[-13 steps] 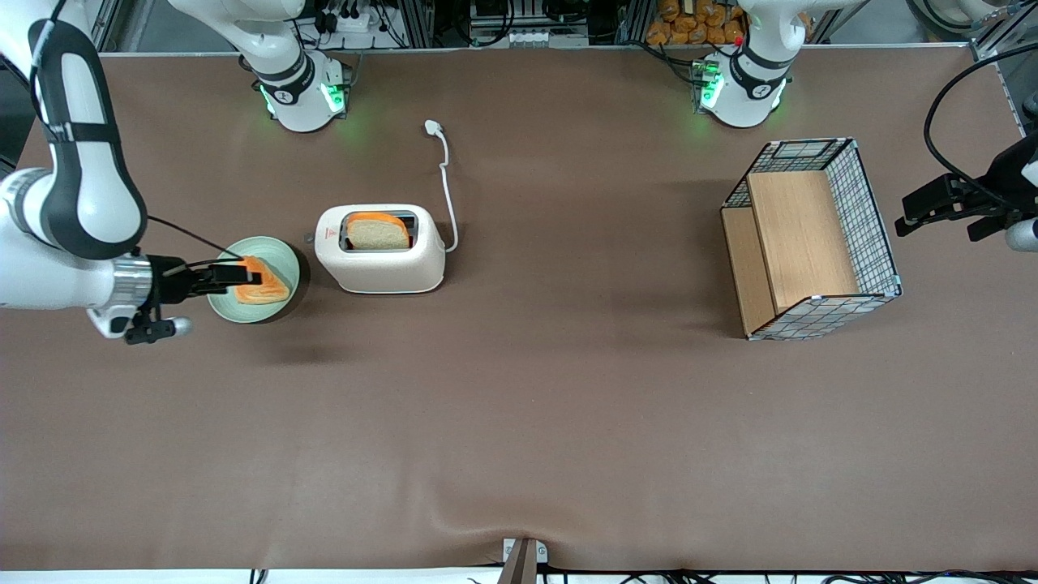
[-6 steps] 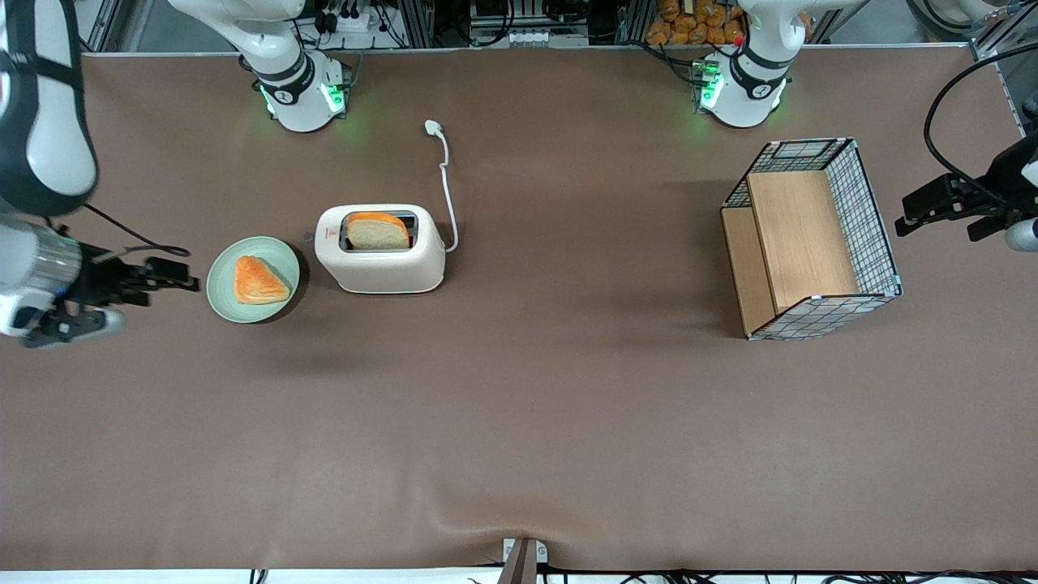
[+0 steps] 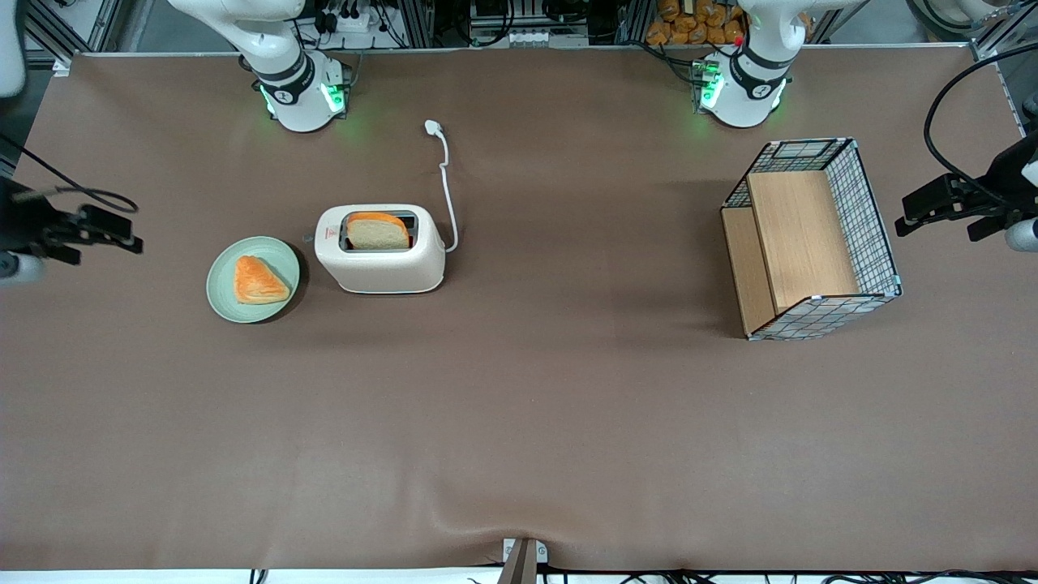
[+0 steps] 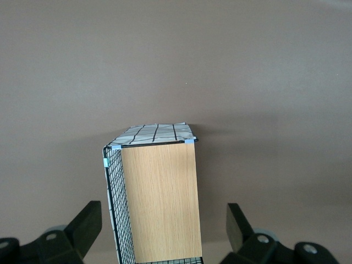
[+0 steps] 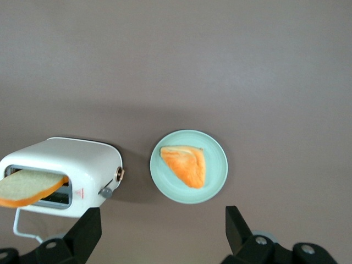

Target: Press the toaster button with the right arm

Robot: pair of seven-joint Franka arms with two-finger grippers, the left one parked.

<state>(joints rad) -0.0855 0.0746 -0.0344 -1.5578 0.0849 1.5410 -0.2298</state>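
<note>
The cream-white toaster (image 3: 379, 258) (image 5: 60, 162) stands mid-table with a bread slice (image 3: 377, 232) sticking up from its slot. Its small grey button (image 5: 106, 192) (image 3: 309, 239) juts from the narrow red-logo end that faces a green plate. The right arm's gripper (image 3: 120, 231) (image 5: 163, 223) hovers near the working arm's end of the table, well apart from plate and toaster. It is open and holds nothing. The plate lies between the gripper and the toaster's button end.
The pale green plate (image 3: 220, 297) (image 5: 217, 181) holds an orange pastry (image 3: 258, 281) (image 5: 186, 165). The toaster's white cord and plug (image 3: 444, 174) trail away from the front camera. A wire basket with wooden panels (image 3: 811, 235) (image 4: 157, 192) stands toward the parked arm's end.
The gripper has drawn back from over the plate toward the working arm's end of the table. The pastry stays on the plate. Toaster and bread have not moved.
</note>
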